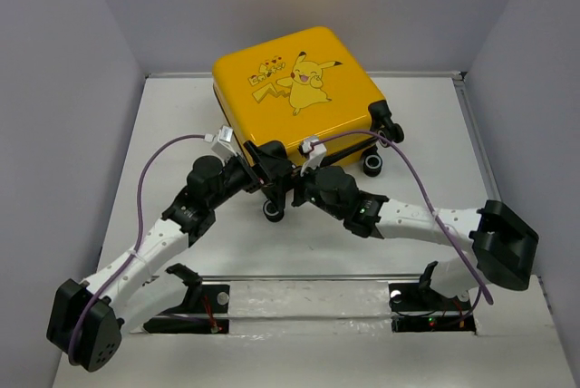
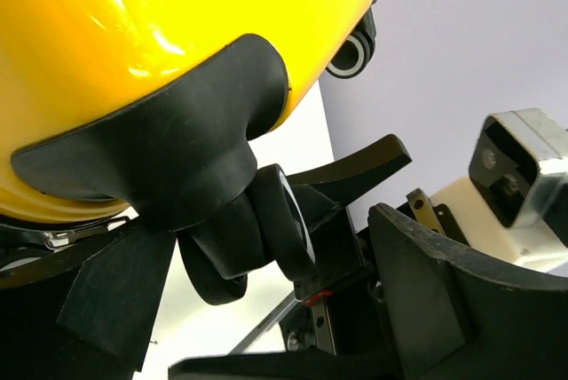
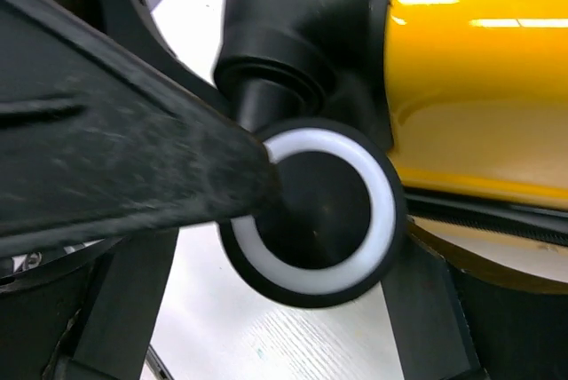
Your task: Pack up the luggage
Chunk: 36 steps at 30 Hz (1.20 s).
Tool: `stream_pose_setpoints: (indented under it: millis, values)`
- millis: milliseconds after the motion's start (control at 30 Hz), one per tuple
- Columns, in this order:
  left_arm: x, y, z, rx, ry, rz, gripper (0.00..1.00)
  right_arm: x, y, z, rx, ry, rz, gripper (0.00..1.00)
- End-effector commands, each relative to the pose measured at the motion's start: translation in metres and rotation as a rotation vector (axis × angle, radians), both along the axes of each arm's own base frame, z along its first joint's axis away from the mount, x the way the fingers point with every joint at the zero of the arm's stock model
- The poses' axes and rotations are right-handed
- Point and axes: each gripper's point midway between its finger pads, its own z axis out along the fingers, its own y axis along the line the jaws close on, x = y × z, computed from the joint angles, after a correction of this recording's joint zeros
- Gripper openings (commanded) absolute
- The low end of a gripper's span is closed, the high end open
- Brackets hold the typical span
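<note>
The luggage (image 1: 294, 89) is a yellow hard-shell suitcase with a Pikachu cartoon. It lies closed and flat at the back middle of the table, with black wheels along its near right edge. Both grippers meet at its near corner wheel (image 1: 272, 209). My left gripper (image 1: 265, 169) is open. In the left wrist view the gripper (image 2: 266, 309) has its fingers apart under the black corner trim (image 2: 169, 167), with the wheel (image 2: 266, 229) between them. My right gripper (image 1: 301, 187) is open. In the right wrist view the gripper (image 3: 284, 318) straddles the white-ringed wheel (image 3: 311, 211).
The white table (image 1: 181, 134) is walled by grey panels at the back and both sides. Two more suitcase wheels (image 1: 373, 163) stick out at the right. A rail with the arm bases (image 1: 308, 302) runs along the near edge. The left gripper's finger (image 3: 115, 158) crosses the right wrist view.
</note>
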Motion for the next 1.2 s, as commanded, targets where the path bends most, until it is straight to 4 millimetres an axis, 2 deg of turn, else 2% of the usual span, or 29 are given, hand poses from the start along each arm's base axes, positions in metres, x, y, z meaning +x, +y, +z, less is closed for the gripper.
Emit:
stream_pose_setpoints:
  millis: [0,100,133,233,267,333,400,433,467,500,533,567,600,633,733,800,833,867,900,1067,1167]
  values:
    - [-0.005,-0.003,0.031,-0.055,-0.135,-0.037,0.99,0.01,0.021,0.05,0.113,-0.101,0.046,0.93]
    - [-0.005,0.003,0.028,-0.052,-0.135,-0.028,0.99,0.02,0.022,0.06,0.142,-0.128,0.017,0.87]
    - [-0.007,0.004,0.029,-0.053,-0.14,-0.028,0.99,0.023,0.023,0.064,0.152,-0.134,0.004,0.82]
    - [-0.008,0.012,0.027,-0.025,-0.144,-0.016,0.97,0.033,0.024,0.061,0.142,-0.137,-0.037,0.68]
    - [-0.008,0.015,0.025,-0.008,-0.144,-0.006,0.97,0.035,0.024,0.061,0.141,-0.14,-0.05,0.47]
    - [-0.006,0.03,0.017,0.064,-0.147,0.056,0.9,0.042,0.019,0.058,0.129,-0.141,-0.099,0.23]
    - [-0.006,0.045,0.004,0.122,-0.134,0.118,0.84,0.044,0.015,0.057,0.123,-0.146,-0.12,0.14]
    - [-0.007,0.06,-0.003,0.161,-0.128,0.182,0.79,0.046,0.012,0.058,0.121,-0.15,-0.137,0.07]
    - [-0.008,0.066,-0.009,0.178,-0.123,0.205,0.72,0.046,0.01,0.058,0.112,-0.156,-0.142,0.07]
    - [-0.01,0.073,-0.03,0.209,-0.083,0.232,0.61,0.047,0.009,0.06,0.1,-0.161,-0.142,0.07]
    - [-0.015,0.075,-0.033,0.181,-0.073,0.241,0.57,0.047,0.009,0.062,0.085,-0.168,-0.139,0.07]
    - [-0.021,0.073,-0.057,0.183,-0.026,0.218,0.5,0.05,0.008,0.064,0.055,-0.177,-0.147,0.07]
    - [-0.021,0.07,-0.06,0.153,-0.024,0.211,0.48,0.05,0.007,0.063,0.041,-0.182,-0.148,0.07]
    - [-0.025,0.069,-0.074,0.152,0.017,0.205,0.48,0.051,0.005,0.063,0.031,-0.186,-0.153,0.07]
    - [-0.021,0.059,-0.08,0.048,0.027,0.194,0.51,0.048,0.002,0.071,0.038,-0.201,-0.145,0.07]
    - [-0.018,0.056,-0.074,-0.005,0.023,0.2,0.63,0.045,0.003,0.072,0.041,-0.199,-0.13,0.07]
    - [-0.015,0.053,-0.065,-0.037,-0.01,0.199,0.65,0.044,0.005,0.071,0.04,-0.196,-0.114,0.07]
    - [-0.013,0.051,-0.066,-0.04,-0.002,0.197,0.66,0.043,0.006,0.068,0.037,-0.191,-0.111,0.07]
    - [-0.011,0.049,-0.059,-0.058,-0.017,0.195,0.66,0.043,0.006,0.066,0.034,-0.187,-0.108,0.07]
    - [-0.007,0.038,-0.068,-0.028,0.004,0.161,0.61,0.041,0.01,0.058,0.04,-0.172,-0.091,0.07]
    - [-0.008,0.03,-0.062,-0.094,0.005,0.145,0.62,0.04,0.013,0.054,0.044,-0.16,-0.082,0.07]
